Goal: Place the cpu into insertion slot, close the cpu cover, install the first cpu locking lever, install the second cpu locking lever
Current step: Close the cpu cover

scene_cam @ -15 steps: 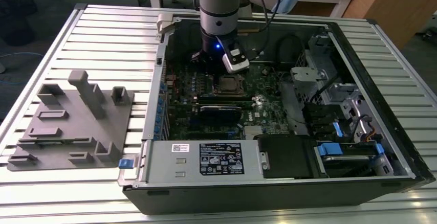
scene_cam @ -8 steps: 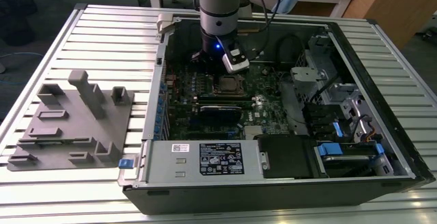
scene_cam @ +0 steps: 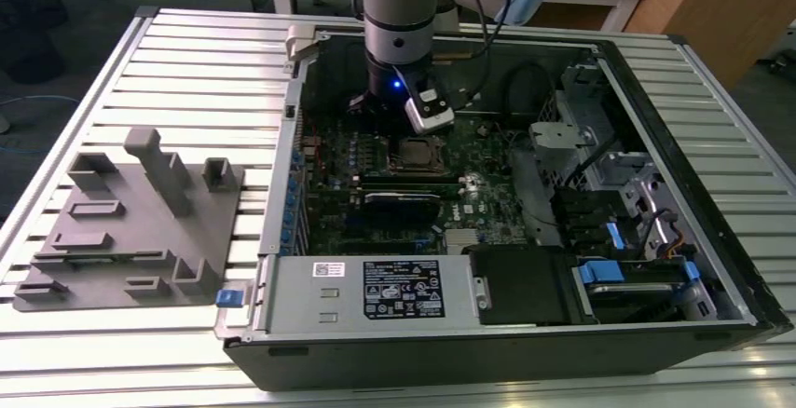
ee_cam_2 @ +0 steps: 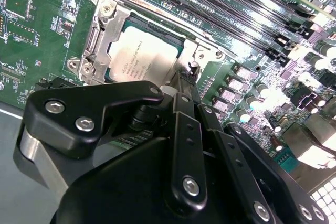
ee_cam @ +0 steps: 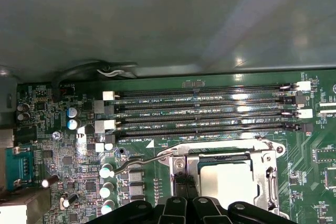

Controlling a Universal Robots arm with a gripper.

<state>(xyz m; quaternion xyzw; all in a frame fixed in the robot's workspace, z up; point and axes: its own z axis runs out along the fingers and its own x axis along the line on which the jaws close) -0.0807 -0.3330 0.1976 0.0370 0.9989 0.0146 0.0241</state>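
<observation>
End effector narrow, tips at the cpu cover corner; contact can't be made out. It hides one edge of the cpu in the second wrist view.

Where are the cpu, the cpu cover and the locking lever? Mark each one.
cpu [ee_cam_2: 139, 61]: second wrist view, middle of its silvery top.
cpu cover [ee_cam: 226, 157]: first wrist view, one bar of the metal frame.
locking lever [ee_cam: 140, 160]: first wrist view, midway along its wire arm.
</observation>
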